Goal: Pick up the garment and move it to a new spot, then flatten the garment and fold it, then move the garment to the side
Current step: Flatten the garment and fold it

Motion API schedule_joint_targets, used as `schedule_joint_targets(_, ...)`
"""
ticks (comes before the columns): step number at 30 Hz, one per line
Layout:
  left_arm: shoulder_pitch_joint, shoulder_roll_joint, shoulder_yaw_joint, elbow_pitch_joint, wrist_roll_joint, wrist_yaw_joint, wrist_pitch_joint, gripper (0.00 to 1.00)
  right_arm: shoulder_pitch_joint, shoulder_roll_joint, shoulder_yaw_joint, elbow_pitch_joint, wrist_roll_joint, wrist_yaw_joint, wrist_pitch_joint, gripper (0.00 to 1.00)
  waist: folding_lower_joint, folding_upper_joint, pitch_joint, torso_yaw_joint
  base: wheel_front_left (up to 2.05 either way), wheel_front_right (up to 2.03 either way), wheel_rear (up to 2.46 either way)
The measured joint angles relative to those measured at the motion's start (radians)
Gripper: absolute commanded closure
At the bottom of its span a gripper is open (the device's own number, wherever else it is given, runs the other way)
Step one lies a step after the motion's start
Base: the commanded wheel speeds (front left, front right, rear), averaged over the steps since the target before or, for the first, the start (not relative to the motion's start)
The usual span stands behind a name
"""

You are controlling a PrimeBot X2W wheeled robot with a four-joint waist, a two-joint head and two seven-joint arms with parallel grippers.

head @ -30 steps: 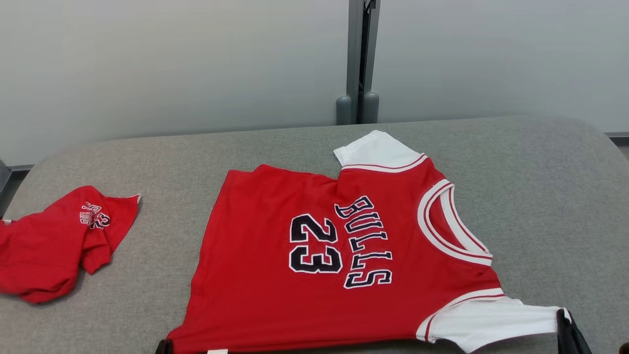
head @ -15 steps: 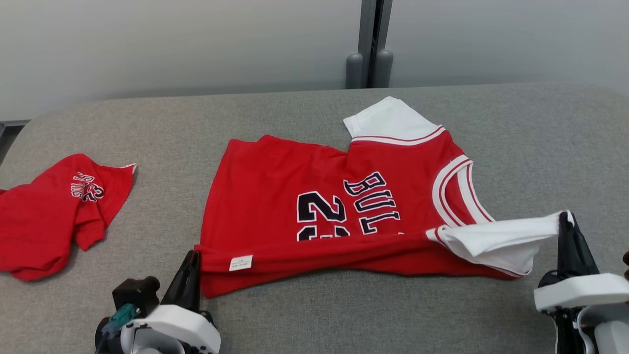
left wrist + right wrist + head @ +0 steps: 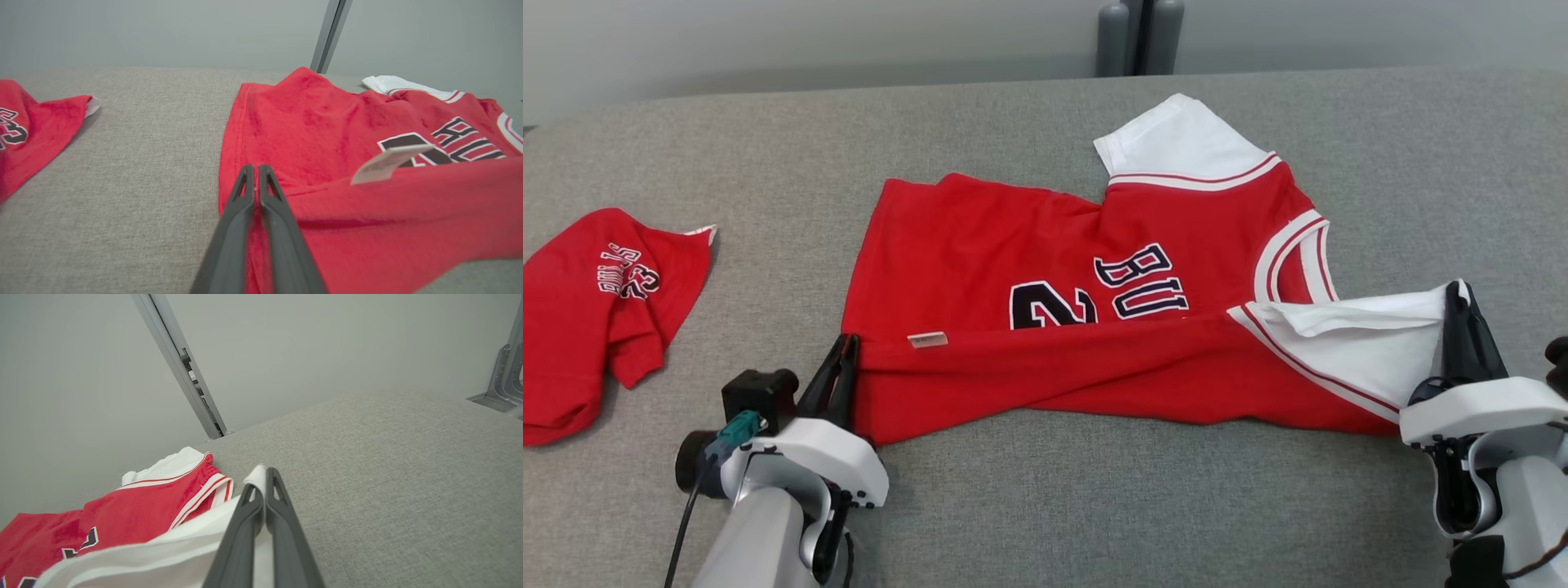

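Red jersey with white sleeves and black lettering [image 3: 980, 237] lies mid grey fabric-covered table [image 3: 1094, 506], near edge raised, doubled over toward far side. Left gripper [image 3: 849, 343] pinched tight on red hem corner. Right gripper [image 3: 1456, 290] pinched tight on white sleeve end. Small white label [image 3: 928, 340] upturned on fold. Crumpled red garment [image 3: 596, 310] well apart at left.
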Motion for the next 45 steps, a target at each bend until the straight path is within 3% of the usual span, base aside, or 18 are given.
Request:
schedule_joint_targets(9,-0.078,0.008,0.012,0.043,0.048,-0.004,0.000,1.00,-0.050,0.004,0.029,0.034,-0.026,0.000,0.000,1.00,0.0000,0.0000,0.039,-0.014,0.00,0.00,0.00)
schedule_joint_targets(10,-0.082,0.008,0.013,0.043,0.052,-0.004,0.000,0.96,-0.053,0.004,0.029,0.036,-0.026,0.000,0.000,1.00,0.0000,0.0000,0.042,-0.014,0.00,0.00,0.00)
schedule_joint_targets(13,-0.086,0.007,0.018,0.041,0.061,-0.005,0.000,0.75,-0.064,0.007,0.033,0.040,-0.030,0.000,0.000,1.00,0.0000,0.0000,0.047,-0.014,0.00,0.00,0.00)
schedule_joint_targets(14,-0.087,0.007,0.018,0.037,0.062,-0.005,0.000,0.57,-0.066,0.007,0.033,0.042,-0.030,0.000,0.000,1.00,0.0000,0.0000,0.049,-0.013,0.00,0.00,0.00)
schedule_joint_targets(15,-0.087,0.006,0.021,0.030,0.065,-0.005,0.000,0.05,-0.067,0.007,0.033,0.042,-0.030,0.000,0.000,0.84,0.0000,0.0000,0.050,-0.012,0.00,0.00,0.00)
schedule_joint_targets(16,-0.087,0.005,0.026,0.021,0.070,-0.005,0.000,0.00,-0.071,0.008,0.033,0.042,-0.030,0.000,0.000,0.42,0.0001,0.0000,0.052,-0.012,0.00,0.00,0.00)
schedule_joint_targets(17,-0.088,0.005,0.031,0.012,0.075,-0.005,0.000,0.00,-0.073,0.009,0.031,0.038,-0.030,0.000,0.000,0.00,0.0000,0.0000,0.053,-0.011,0.00,0.00,0.00)
schedule_joint_targets(25,-0.011,0.003,0.103,-0.097,0.081,0.021,0.000,0.00,-0.005,0.009,0.031,-0.079,-0.006,0.000,0.000,0.00,0.0000,0.0000,0.056,-0.007,0.00,0.00,0.00)
schedule_joint_targets(32,0.098,0.001,0.050,-0.137,-0.005,0.035,0.000,0.00,0.152,0.013,0.105,-0.104,0.035,0.000,0.000,0.00,0.0000,0.0000,0.047,-0.006,0.00,0.00,0.00)
schedule_joint_targets(45,0.138,0.001,0.010,-0.157,-0.050,0.065,0.000,0.00,0.196,0.011,0.152,0.005,0.093,0.000,-0.003,0.00,0.0000,0.0000,0.032,-0.002,0.00,0.00,0.00)
